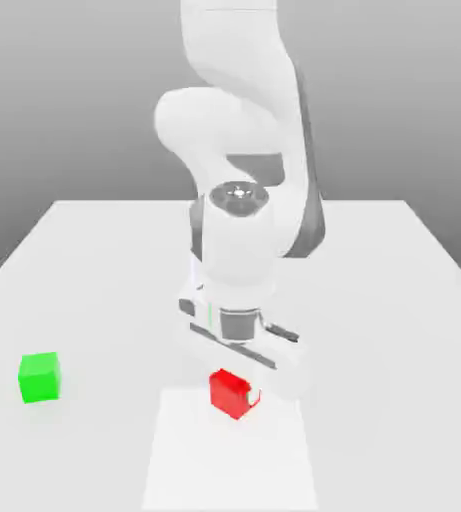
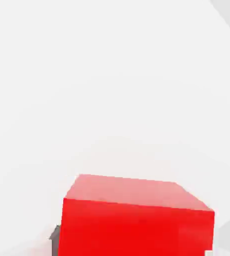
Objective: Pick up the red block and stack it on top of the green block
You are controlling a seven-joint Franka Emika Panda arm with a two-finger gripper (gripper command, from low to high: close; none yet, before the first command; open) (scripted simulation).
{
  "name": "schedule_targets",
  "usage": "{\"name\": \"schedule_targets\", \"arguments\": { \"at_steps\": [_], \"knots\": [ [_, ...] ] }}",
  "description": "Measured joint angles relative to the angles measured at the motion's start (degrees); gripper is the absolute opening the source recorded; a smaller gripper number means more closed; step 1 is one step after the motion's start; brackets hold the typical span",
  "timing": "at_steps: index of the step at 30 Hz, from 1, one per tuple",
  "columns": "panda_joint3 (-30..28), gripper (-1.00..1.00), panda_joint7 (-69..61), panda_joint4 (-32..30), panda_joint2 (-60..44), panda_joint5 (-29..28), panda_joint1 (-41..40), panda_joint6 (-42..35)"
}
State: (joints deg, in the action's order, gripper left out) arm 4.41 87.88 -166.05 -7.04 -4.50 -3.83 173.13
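The red block point(image 1: 228, 390) sits on the white table near the front middle, directly under the hand. My gripper point(image 1: 236, 388) reaches straight down over it and is shut on it, with a white fingertip point(image 1: 255, 398) against the side toward the exterior view's right. Seen from the hand, the red block point(image 2: 136, 220) is very close, with a fingertip edge on either side of it. The green block point(image 1: 40, 377) rests alone on the table, well off toward the exterior view's left.
The white table point(image 1: 374, 300) spreads wide around both blocks. A paler rectangular patch point(image 1: 229, 465) lies on the table under and in front of the red block. The bulky white arm point(image 1: 239, 130) rises behind the hand.
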Motion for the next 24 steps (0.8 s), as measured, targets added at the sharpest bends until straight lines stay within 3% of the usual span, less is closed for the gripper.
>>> {"name": "schedule_targets", "arguments": {
  "at_steps": [6,17,20,24],
  "knots": [
    [0.3,-1.00,-4.5,-1.4,11.7,5.6,0.5,-10.2],
    [-20.8,-1.00,-28.4,9.0,11.3,2.2,-21.0,-20.1],
    [-22.1,-1.00,-33.1,10.4,7.4,4.7,-23.0,-17.7],
    [-19.2,-1.00,-38.1,10.9,-0.4,11.1,-24.3,-10.8]
  ]
}}
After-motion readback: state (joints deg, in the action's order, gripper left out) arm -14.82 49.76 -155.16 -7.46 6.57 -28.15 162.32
